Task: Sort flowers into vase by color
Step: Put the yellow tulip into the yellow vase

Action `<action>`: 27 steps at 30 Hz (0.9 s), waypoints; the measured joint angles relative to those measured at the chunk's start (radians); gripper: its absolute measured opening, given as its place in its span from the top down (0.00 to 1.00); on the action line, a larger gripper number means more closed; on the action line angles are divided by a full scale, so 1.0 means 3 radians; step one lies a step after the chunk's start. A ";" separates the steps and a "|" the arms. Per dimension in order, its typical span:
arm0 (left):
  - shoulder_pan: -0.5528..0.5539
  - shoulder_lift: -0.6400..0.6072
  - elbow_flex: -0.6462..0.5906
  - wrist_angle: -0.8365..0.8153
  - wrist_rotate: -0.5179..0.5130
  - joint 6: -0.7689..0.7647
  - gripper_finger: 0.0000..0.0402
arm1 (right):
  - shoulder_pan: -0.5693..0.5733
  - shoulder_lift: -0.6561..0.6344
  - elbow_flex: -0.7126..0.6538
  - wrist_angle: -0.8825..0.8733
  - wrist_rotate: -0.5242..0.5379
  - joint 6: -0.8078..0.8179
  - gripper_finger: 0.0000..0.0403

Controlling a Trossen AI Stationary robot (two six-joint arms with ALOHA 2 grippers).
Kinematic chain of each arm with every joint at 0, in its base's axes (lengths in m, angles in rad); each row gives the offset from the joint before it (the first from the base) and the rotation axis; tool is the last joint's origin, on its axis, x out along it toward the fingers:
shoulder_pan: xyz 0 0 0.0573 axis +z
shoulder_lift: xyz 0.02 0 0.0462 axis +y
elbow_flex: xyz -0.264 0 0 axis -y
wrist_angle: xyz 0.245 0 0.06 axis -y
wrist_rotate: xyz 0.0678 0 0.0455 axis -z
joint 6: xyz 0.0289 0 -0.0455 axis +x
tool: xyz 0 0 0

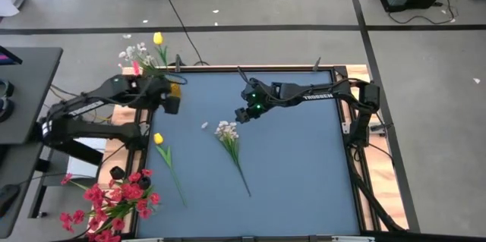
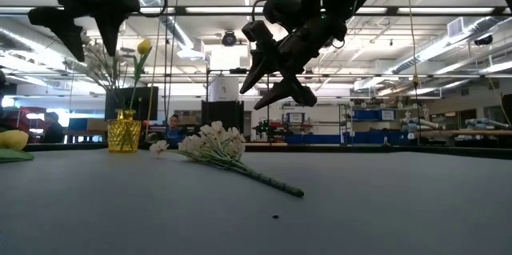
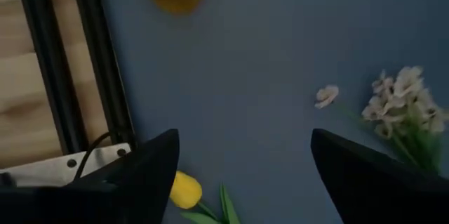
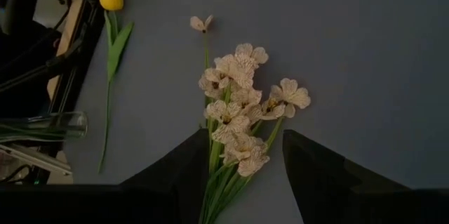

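A white-blossom sprig (image 1: 228, 136) lies flat on the blue table, with one white blossom (image 1: 204, 125) sticking out past the others. My right gripper (image 1: 241, 114) hangs open above the sprig's blossom end (image 2: 212, 141); in the right wrist view its fingers (image 4: 175, 164) stand either side of the sprig (image 4: 235, 122), apart from it. A yellow tulip (image 1: 159, 139) lies on the table to the left. My left gripper (image 1: 171, 105) is open and raised (image 2: 92, 47) near the yellow vase (image 1: 175, 89), which holds white sprigs and a yellow tulip (image 1: 158, 39).
Red flowers (image 1: 114, 200) stand off the table's near left corner; a clear glass vessel with green stems (image 4: 42, 126) shows in the right wrist view. The table's black frame (image 3: 105, 76) and wooden border run along the left. Bare blue table (image 1: 304, 174) lies to the right.
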 joint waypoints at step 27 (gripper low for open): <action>-0.2392 0.0318 -0.1407 0.1124 0.0346 -0.3050 0.28 | -0.0005 -0.0001 0.0000 -0.0426 -0.0145 -0.0148 0.53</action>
